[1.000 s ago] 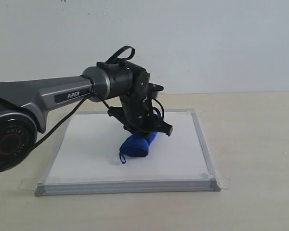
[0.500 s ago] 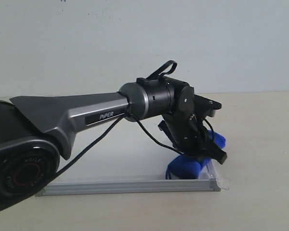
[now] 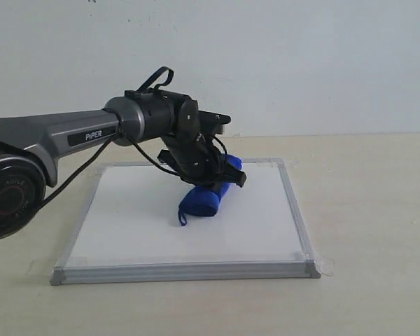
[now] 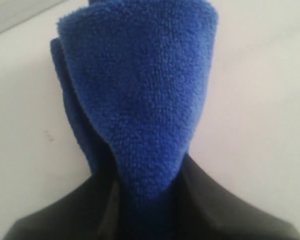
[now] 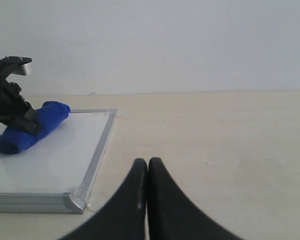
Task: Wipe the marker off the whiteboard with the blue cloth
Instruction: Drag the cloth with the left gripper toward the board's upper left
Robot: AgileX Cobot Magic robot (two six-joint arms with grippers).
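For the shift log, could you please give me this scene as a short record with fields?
left end effector: shut on the blue cloth
blue cloth: rolled bundle, resting on the whiteboard near its middle
whiteboard: flat on the table
marker: no red lines visible on the bare board
right end effector: shut, empty, above the table off the whiteboard's corner

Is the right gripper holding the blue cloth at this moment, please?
No, the right gripper is shut empty over the table; the blue cloth sits in the left gripper.
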